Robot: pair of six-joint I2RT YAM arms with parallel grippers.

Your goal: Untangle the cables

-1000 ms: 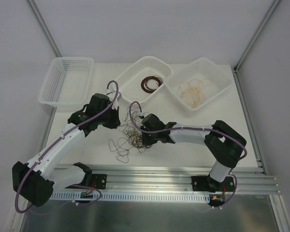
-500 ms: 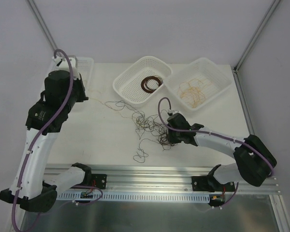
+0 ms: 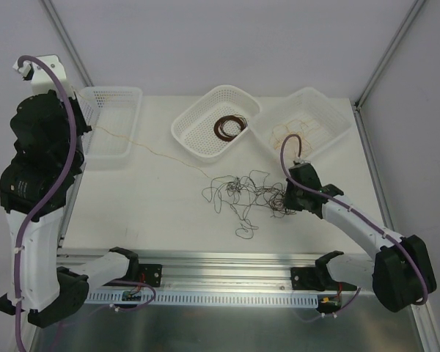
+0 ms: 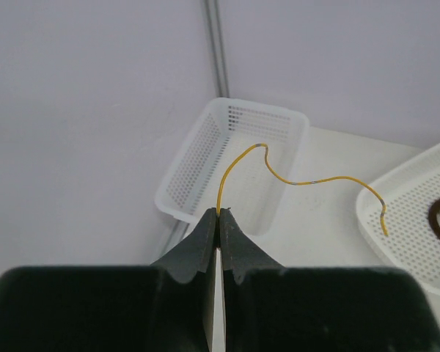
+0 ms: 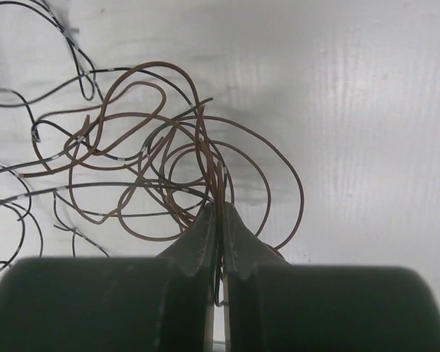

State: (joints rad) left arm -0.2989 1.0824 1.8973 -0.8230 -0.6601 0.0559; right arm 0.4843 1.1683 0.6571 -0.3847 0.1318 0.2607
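Note:
A tangle of thin black and dark brown cables (image 3: 246, 194) lies on the white table, right of centre. My right gripper (image 3: 288, 196) is at the tangle's right edge, shut on dark brown cable loops (image 5: 169, 147) that rise between its tips (image 5: 220, 211). My left gripper (image 3: 86, 123) is raised high at the far left, over the left basket. It is shut (image 4: 220, 214) on a tan-orange cable (image 4: 293, 180) some way from its end. This cable (image 3: 161, 152) stretches in a long line from the left gripper down to the tangle.
Three white mesh baskets stand along the back. The left one (image 3: 114, 89) holds nothing I can see. The middle one (image 3: 177, 129) holds a dark brown coil (image 3: 229, 126), and the right one (image 3: 308, 93) holds tan wires (image 3: 293, 136). Metal rails run along the near edge.
The left arm rose and swung far left, drawing the tan-orange cable out of the tangle. The right gripper shut on the brown loops and moved right, dragging the tangle with it.

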